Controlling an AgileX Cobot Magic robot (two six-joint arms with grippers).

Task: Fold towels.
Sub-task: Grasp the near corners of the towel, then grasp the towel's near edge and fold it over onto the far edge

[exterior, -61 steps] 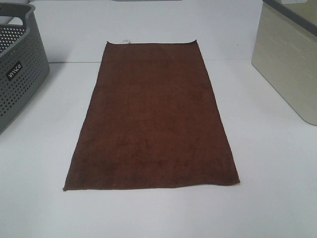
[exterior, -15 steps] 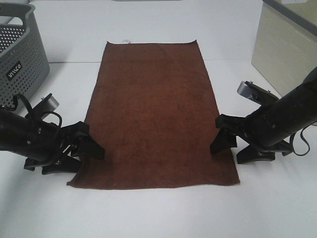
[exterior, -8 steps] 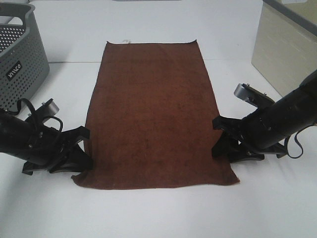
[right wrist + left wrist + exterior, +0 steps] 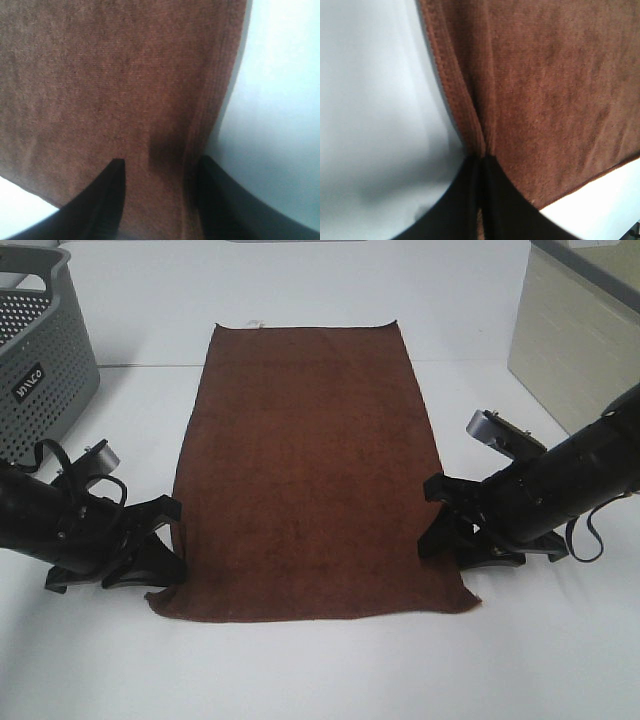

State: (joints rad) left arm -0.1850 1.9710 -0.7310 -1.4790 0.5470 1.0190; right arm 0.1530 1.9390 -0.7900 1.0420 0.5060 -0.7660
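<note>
Now: left fingers point(image 4: 455, 215) pinch towel point(image 4: 305, 460) edge | right fingers point(image 4: 100, 200) apart over edge (bases cropped).

The matte black left arm point(image 4: 50, 525) carried a small silver-grey box point(image 4: 97, 453) and looping black cables point(image 4: 62, 455). The matte black right arm point(image 4: 570, 485) bore a similar silver-grey module point(image 4: 497, 430) and a thin black cable loop point(image 4: 592, 540). Wedge-shaped black fingers point(image 4: 505, 215) tipped the left gripper point(image 4: 175, 545) and right gripper point(image 4: 432, 520).

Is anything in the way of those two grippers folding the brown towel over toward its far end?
Nothing visible does. The left gripper and right gripper are at the long edges of the dark reddish-brown terry towel, whose top is bare. The grey perforated basket and beige box stand off to the sides.
</note>
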